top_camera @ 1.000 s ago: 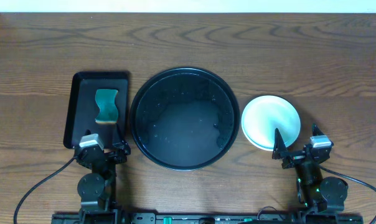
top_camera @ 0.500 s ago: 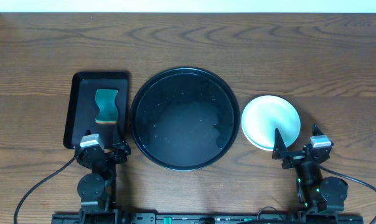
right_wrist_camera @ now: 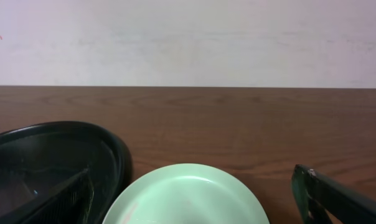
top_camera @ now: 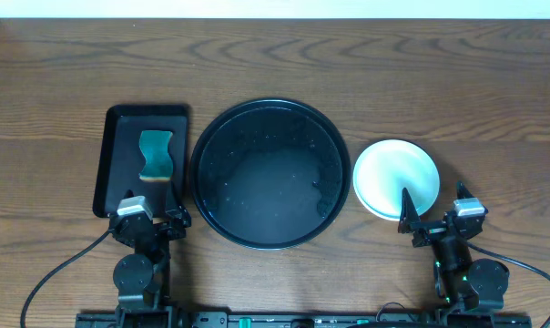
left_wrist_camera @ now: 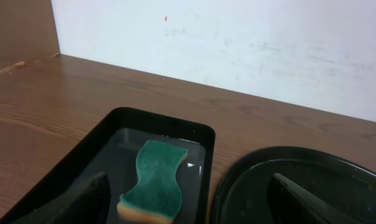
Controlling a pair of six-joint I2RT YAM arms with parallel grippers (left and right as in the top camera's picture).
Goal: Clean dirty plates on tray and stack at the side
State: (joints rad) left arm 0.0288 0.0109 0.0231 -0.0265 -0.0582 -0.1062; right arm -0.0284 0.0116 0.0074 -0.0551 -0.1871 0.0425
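The large round black tray (top_camera: 269,173) lies mid-table with no plates on it, only water drops; it also shows in the left wrist view (left_wrist_camera: 300,186) and the right wrist view (right_wrist_camera: 51,162). A stack of plates (top_camera: 396,179) with a light blue-green one on top sits on the table right of the tray, also seen in the right wrist view (right_wrist_camera: 188,196). My left gripper (top_camera: 152,221) is open and empty at the near edge, its fingers framing the sponge (left_wrist_camera: 157,180). My right gripper (top_camera: 434,217) is open and empty, just in front of the plate stack.
A smaller rectangular black tray (top_camera: 120,159) with a green sponge (top_camera: 154,155) stands left of the round tray. A pale wall backs the table's far edge.
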